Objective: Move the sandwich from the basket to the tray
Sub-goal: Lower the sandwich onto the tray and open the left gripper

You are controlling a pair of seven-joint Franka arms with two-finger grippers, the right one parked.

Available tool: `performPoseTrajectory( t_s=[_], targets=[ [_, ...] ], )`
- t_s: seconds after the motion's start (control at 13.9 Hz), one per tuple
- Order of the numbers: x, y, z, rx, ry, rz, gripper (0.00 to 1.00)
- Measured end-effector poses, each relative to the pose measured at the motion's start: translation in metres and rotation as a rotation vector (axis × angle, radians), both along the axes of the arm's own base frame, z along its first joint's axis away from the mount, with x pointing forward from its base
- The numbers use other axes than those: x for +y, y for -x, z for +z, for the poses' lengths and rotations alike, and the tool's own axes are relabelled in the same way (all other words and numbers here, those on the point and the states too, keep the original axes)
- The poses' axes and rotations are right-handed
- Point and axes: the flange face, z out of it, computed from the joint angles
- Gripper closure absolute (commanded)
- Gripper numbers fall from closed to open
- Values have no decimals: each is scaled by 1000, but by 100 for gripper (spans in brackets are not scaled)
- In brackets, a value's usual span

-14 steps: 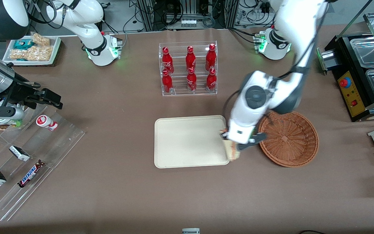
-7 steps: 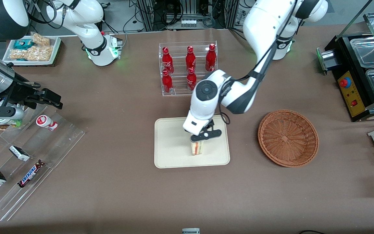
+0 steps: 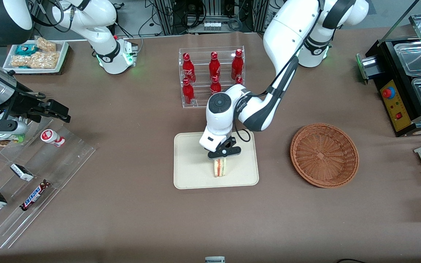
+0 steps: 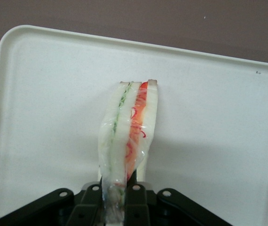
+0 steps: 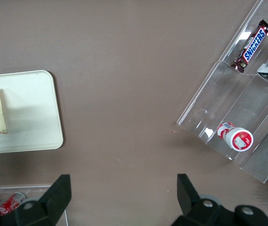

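Table (image 3: 130, 219), brown covering, fills the front view. Left arm (image 3: 291, 33) reaches down from upper right of frame to the centre. Tray (image 3: 192, 171), cream, sits at centre; basket (image 3: 324, 155), wicker, lies right of centre, toward the working arm's end, nothing visible in it. Bottle rack (image 3: 212, 76), clear acrylic, sits above the tray in the frame and holds red bottles with white script, likely Coca-Cola, too small to confirm. Clear stepped rack (image 3: 38, 175) at lower left carries a bar reading SNICKERS (image 3: 34, 194), also legible at the upper right of the right wrist view. Gripper (image 3: 220, 157) is over the tray's middle, fingers (image 4: 135, 197) clamped on the narrow end of the sandwich (image 3: 220, 167). Sandwich stands on edge, in clear wrap, green and orange-red layers facing the wrist camera; its lower edge appears at or just above the tray surface, contact cannot be confirmed. Step in hand, as judged: set-down, transfer nearly complete. Next move calls for a short descent if any gap remains, then parting the fingers and lifting straight up; the wedge could tip on release.
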Motion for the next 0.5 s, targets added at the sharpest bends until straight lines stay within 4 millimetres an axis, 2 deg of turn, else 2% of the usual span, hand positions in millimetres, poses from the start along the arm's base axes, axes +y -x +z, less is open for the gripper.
performPoseTrajectory(
  t_s=[0.29,0.43,0.5],
  targets=[
    [-2,-1,3,-8,3,-3,0],
    [-4,-8,29,-34,22,1,0],
    [-2,-11,52,-43,23,9,0]
  ],
)
